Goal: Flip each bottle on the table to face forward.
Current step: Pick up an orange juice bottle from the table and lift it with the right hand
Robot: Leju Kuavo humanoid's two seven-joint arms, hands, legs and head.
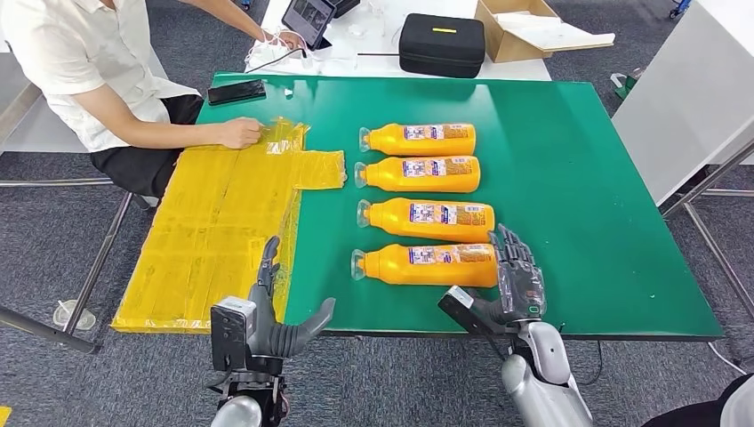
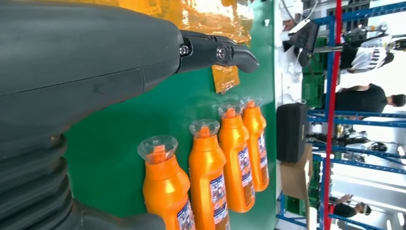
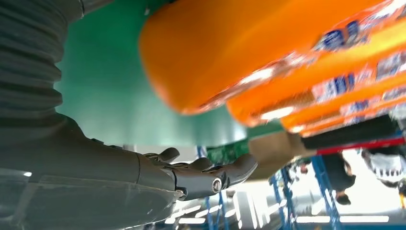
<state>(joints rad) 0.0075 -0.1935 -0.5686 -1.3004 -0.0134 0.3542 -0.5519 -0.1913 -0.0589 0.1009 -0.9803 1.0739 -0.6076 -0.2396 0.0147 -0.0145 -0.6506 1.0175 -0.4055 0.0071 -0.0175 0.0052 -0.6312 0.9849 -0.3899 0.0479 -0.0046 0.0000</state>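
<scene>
in the head view four orange bottles lie on their sides in a column on the green table [image 1: 605,222], caps to the left and labels up: the farthest bottle [image 1: 418,139], the second bottle [image 1: 418,173], the third bottle [image 1: 427,219] and the nearest bottle [image 1: 427,264]. the right hand [image 1: 516,276] sits at the base end of the nearest bottle, fingers spread and holding nothing, and whether they touch it i cannot tell. the left hand [image 1: 271,311] hovers at the near table edge over the yellow sheet [image 1: 213,231], fingers apart and empty. a person [image 1: 98,71] rests a hand on that sheet's far end. in the left wrist view the left hand's thumb [image 2: 225,52] juts out above the green surface, clear of the four bottles. in the right wrist view the right hand's fingers [image 3: 210,175] reach outward, uncurled, close beside the nearest bottle's blurred base.
</scene>
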